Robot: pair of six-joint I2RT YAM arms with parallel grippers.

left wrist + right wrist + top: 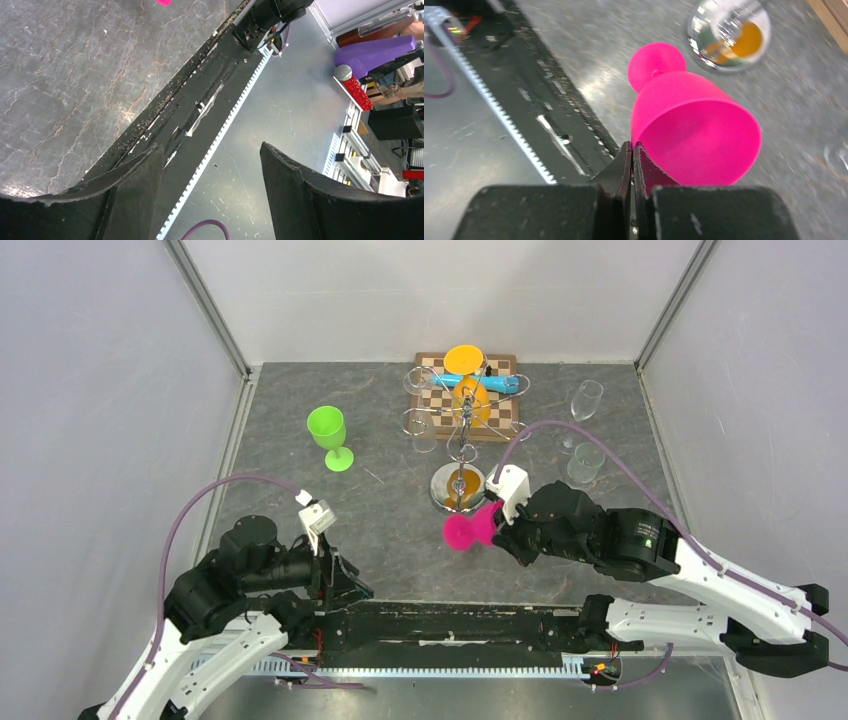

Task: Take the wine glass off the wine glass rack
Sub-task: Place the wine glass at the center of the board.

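The chrome wine glass rack [458, 487] stands mid-table with its round mirror base, thin pole and curled arms; its base also shows in the right wrist view [729, 35]. An orange glass [466, 364] and clear glasses [421, 428] hang on its arms. My right gripper [497, 525] is shut on the rim of a pink wine glass [466, 530], held tilted just in front of the rack's base, foot pointing away from the gripper. In the right wrist view the fingers [632, 146] pinch the pink cup's wall [694, 125]. My left gripper [345, 585] is open and empty near the table's front edge [210, 147].
A green glass [330, 435] stands left of the rack. A wooden chessboard [505, 420] lies behind the rack, with a blue object [495, 382] over it. Two clear glasses [585, 400] [585, 462] are at the right. The black mounting rail [450, 625] runs along the near edge.
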